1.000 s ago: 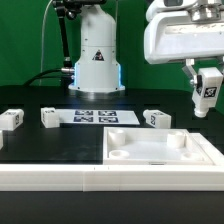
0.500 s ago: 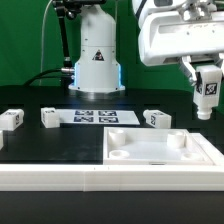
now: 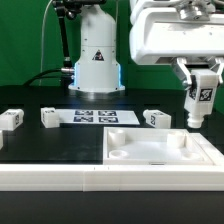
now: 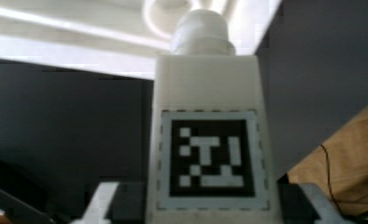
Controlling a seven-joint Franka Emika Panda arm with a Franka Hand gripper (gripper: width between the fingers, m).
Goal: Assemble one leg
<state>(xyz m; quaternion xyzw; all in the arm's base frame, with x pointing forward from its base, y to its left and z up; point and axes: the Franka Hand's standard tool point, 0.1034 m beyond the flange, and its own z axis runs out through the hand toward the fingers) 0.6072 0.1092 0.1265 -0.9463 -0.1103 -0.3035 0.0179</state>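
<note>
My gripper (image 3: 201, 82) is shut on a white leg (image 3: 200, 102) with a black-and-white marker tag, held upright in the air at the exterior view's right, above the far right corner of the white tabletop panel (image 3: 160, 152) with round sockets. In the wrist view the held leg (image 4: 211, 150) fills the middle, tag facing the camera, between the fingers (image 4: 106, 202). Four more legs lie on the black table: two at the exterior view's left (image 3: 11, 119), one left of the marker board (image 3: 49, 117) and one right of it (image 3: 156, 119).
The marker board (image 3: 94, 117) lies flat at mid table. The robot base (image 3: 95, 60) stands behind it with cables to its left. A white wall (image 3: 60, 175) runs along the table's front edge.
My gripper with the held leg has moved toward the exterior view's left and slightly down. The leg now tilts a little. The other legs and the panel have not moved.
</note>
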